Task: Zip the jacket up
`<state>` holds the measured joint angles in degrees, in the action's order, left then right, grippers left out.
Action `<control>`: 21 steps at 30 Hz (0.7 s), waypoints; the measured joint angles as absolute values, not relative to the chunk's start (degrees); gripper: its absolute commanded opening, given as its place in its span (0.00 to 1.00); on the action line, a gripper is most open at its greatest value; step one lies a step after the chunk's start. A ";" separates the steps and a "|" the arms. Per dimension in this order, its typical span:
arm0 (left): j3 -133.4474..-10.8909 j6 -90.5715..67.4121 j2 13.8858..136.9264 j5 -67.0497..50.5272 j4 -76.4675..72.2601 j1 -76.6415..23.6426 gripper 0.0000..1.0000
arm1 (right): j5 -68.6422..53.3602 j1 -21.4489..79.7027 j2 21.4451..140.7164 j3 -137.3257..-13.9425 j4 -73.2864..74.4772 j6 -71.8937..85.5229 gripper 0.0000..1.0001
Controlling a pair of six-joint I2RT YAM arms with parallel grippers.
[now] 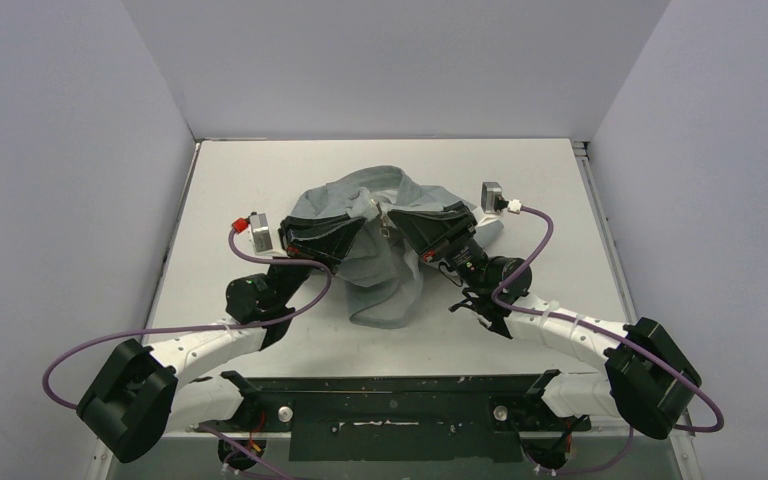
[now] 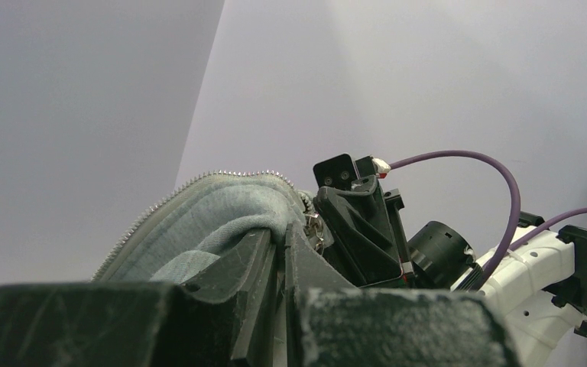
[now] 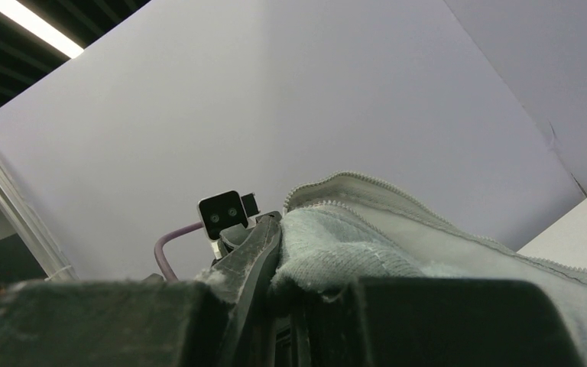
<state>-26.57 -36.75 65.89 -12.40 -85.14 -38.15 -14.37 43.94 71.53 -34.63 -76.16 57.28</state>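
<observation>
The light grey jacket (image 1: 380, 265) hangs bunched between my two grippers above the middle of the table, its lower part drooping onto the tabletop. My left gripper (image 1: 360, 225) is shut on the jacket's left front edge; in the left wrist view the grey fabric (image 2: 222, 210) with its row of zipper teeth (image 2: 160, 202) bulges out over the closed fingers (image 2: 256, 260). My right gripper (image 1: 392, 222) is shut on the opposite front edge; the fabric (image 3: 351, 245) with its zipper edge drapes over its fingers (image 3: 256, 256). The two grippers are tip to tip. A metal slider (image 2: 315, 229) shows between them.
The white tabletop (image 1: 260, 180) is walled by pale panels on three sides. The right arm's wrist and purple cable (image 2: 504, 191) show close in the left wrist view. The left arm's camera (image 3: 223, 214) shows in the right wrist view.
</observation>
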 measured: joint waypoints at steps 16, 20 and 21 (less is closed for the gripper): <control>-26.55 -36.75 65.91 -12.71 -85.14 -39.20 0.00 | -14.35 44.36 71.53 -34.63 -76.23 57.65 0.00; -26.39 -36.73 65.93 -12.71 -85.17 -39.46 0.00 | -14.33 44.36 71.53 -34.63 -76.23 57.69 0.00; -26.37 -36.73 65.98 -12.69 -85.17 -39.57 0.00 | -14.33 44.36 71.53 -34.63 -76.23 57.69 0.00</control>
<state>-26.37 -36.73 65.98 -12.69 -85.17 -39.57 -14.33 44.36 71.53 -34.63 -76.23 57.69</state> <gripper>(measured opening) 0.046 0.082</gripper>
